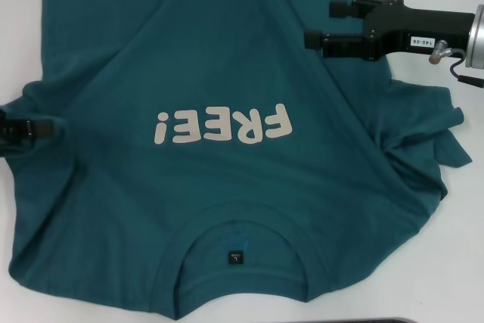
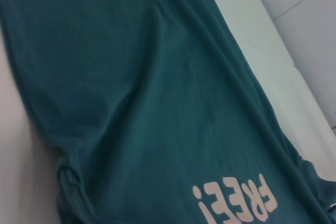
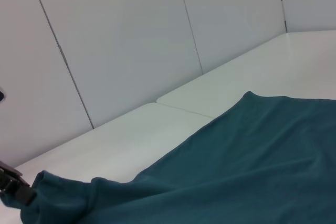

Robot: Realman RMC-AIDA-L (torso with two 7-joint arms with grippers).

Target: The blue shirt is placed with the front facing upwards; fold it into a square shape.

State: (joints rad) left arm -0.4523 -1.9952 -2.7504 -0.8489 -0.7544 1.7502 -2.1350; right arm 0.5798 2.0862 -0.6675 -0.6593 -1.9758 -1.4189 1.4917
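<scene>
1. Head view: the blue shirt (image 1: 227, 111) lies front up on the white table (image 1: 45, 13), its collar (image 1: 243, 262) nearest my body and the off-white "FREE!" lettering (image 1: 223, 125) reading upside down from here. My right gripper (image 1: 321, 24) reaches in from the right over the shirt's right side, near the bunched right sleeve (image 1: 423, 138). Its two black fingers are spread apart with nothing between them, so it is released. My left gripper (image 1: 34, 128) shows only as a dark tip at the left edge, where the cloth puckers. I cannot tell whether it is clenched on the fabric.

2. Left wrist view: the shirt (image 2: 136, 87) fills the picture, running long and creased with diagonal folds, the lettering (image 2: 236, 203) near one corner. None of my own fingers appear here.

3. Right wrist view: the shirt's far edge (image 3: 231, 166) lies on the table (image 3: 157, 129) before pale wall panels (image 3: 131, 40). A rolled bit of cloth (image 3: 52, 195) sits beside a small dark piece of hardware (image 3: 13, 187) at the frame edge.

4. My judgement: I am at the first step, taking hold of the sides for the sleeve fold. No fold is made yet. Next, my left gripper needs to lay the left sleeve inward and draw back, while my right gripper stays where it is.
</scene>
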